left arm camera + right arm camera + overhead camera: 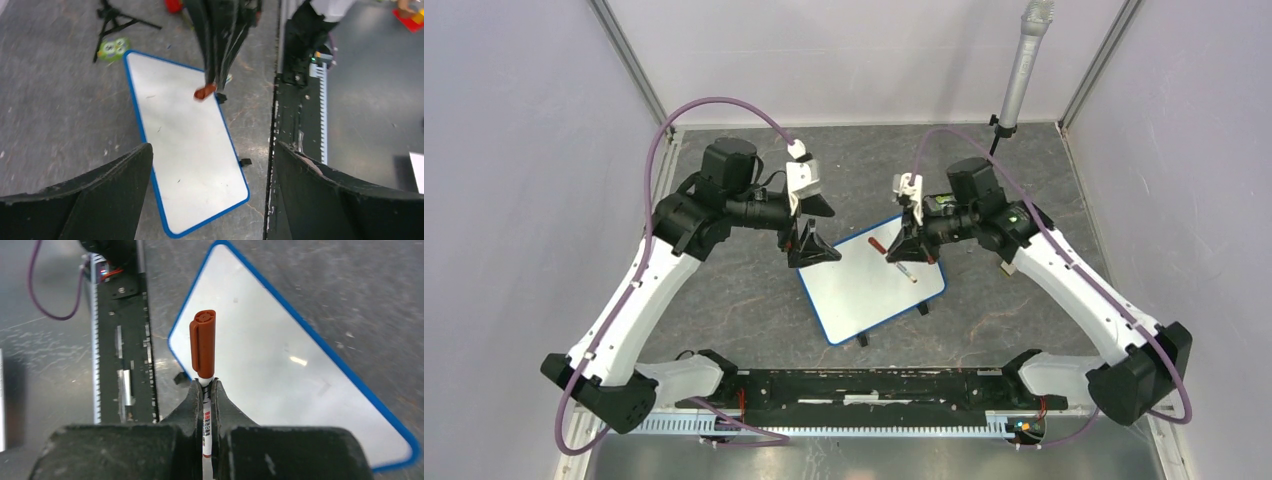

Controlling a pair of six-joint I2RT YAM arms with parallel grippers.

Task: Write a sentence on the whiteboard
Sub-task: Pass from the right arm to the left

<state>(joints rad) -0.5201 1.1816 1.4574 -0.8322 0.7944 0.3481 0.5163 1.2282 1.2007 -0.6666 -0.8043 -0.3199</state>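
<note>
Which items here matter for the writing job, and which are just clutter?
Job: whiteboard, blank; capped red-brown marker, clamped in right gripper; left gripper, open.
Lying about: grey pole on black tripod; small green object beside it.

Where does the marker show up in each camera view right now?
Top external: marker over the whiteboard's far corner, held in the right gripper.
Left wrist: marker upper centre, brown cap showing.
Right wrist: marker centre, capped, between the shut jaws.
Shared landmark: the whiteboard's blue frame.

Even diffuse overhead light, soft shadows, small glare spot on the whiteboard (299, 361), wrist views slightly blurred
</note>
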